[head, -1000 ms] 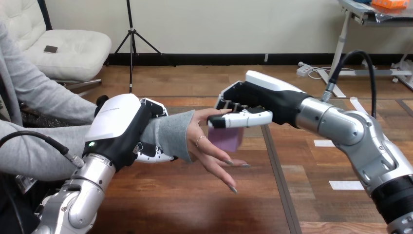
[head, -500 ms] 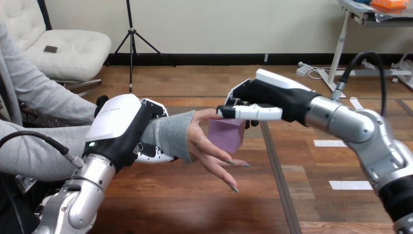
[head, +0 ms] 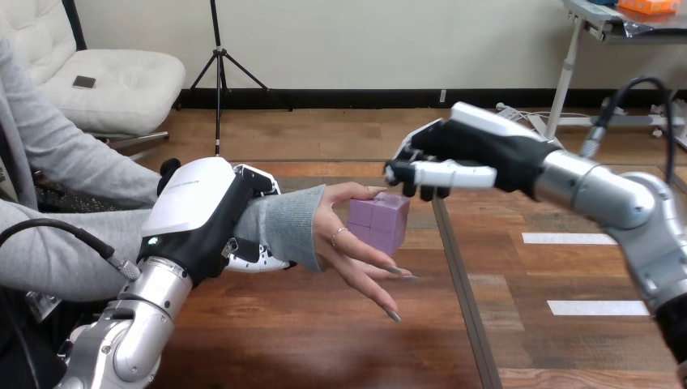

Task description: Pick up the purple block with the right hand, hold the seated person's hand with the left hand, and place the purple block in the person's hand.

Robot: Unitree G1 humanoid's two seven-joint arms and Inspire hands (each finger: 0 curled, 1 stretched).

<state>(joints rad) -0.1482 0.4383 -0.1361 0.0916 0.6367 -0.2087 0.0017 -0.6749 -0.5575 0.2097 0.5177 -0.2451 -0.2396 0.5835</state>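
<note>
A purple block (head: 378,221) rests in the person's hand (head: 348,243), which is held out on its side over the table's middle. My left hand (head: 212,212) has its fingers curled round the person's wrist, on the grey sleeve (head: 283,224). Just right of and slightly above the block hovers my right hand (head: 454,154), its thumb straight and its fingers relaxed. It is apart from the block and holds nothing.
The wooden table (head: 340,340) stretches under both arms, with a dark seam (head: 458,275) running down right of the block. White tape marks (head: 598,307) lie at the right. The person's other arm (head: 57,251) lies at the left edge.
My right hand let go of the purple block and drew back right and up. The block now sits in the person's hand. My left hand has stayed on the wrist.
</note>
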